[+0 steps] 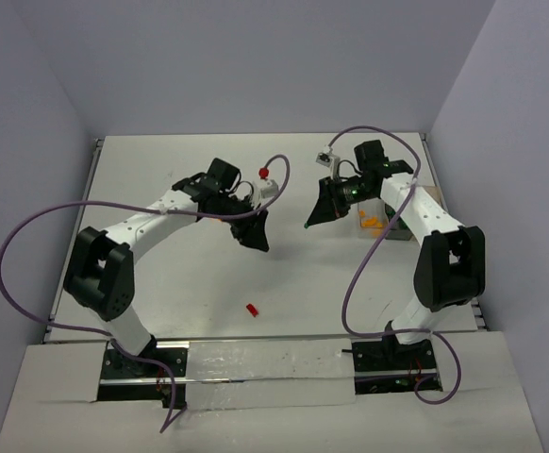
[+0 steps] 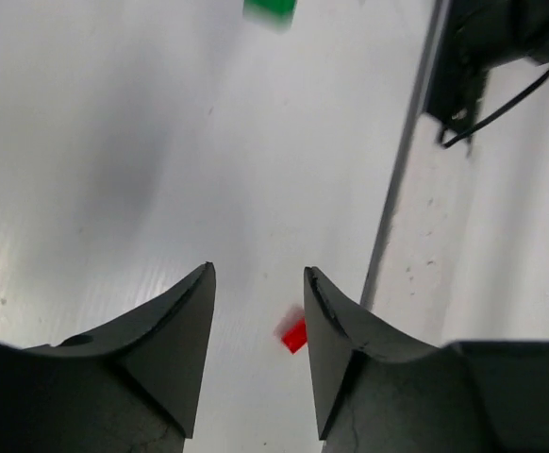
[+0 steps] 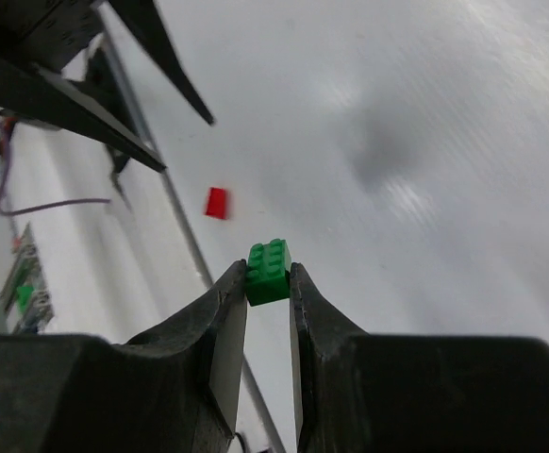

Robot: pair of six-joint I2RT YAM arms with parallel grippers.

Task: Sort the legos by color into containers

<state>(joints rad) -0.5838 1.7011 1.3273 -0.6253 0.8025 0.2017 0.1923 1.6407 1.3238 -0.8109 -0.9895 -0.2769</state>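
Green lego (image 3: 269, 272) sits pinched in right pincer (image 3: 270, 283); left pincer (image 2: 258, 274) open, red lego (image 2: 294, 334) lying beyond its tips.

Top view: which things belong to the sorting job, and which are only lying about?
Job: green lego in the right gripper, red lego, orange legos, bins.
Lying about: cables, red knob.

Robotics lab cell, bare pale walls (image 1: 256, 66), white table (image 1: 190, 283), left arm (image 1: 147, 222), right arm (image 1: 425, 215), purple cables (image 1: 29, 223)
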